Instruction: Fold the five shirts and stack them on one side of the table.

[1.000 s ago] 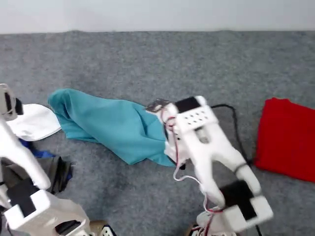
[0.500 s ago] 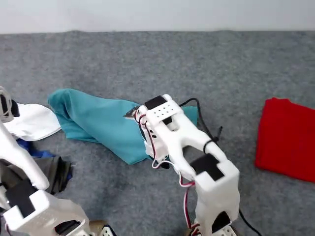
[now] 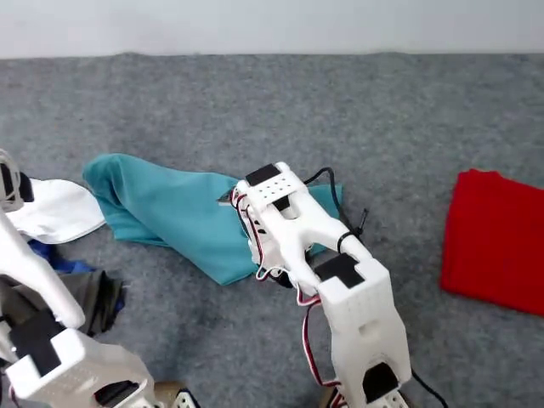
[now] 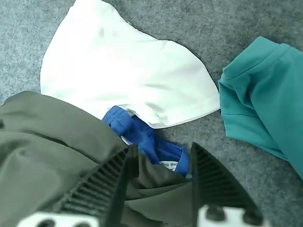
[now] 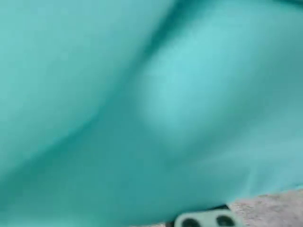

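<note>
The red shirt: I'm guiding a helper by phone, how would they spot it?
Start at the grey table in the high view and cross to the side opposite the pile of shirts. The red shirt lies there alone, a neat flat rectangle; the teal shirt and the piled ones are rumpled.

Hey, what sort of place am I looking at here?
Probably a robotics lab bench: a left arm and right arm stand at a grey carpeted table with a folded red shirt and a crumpled teal shirt.
</note>
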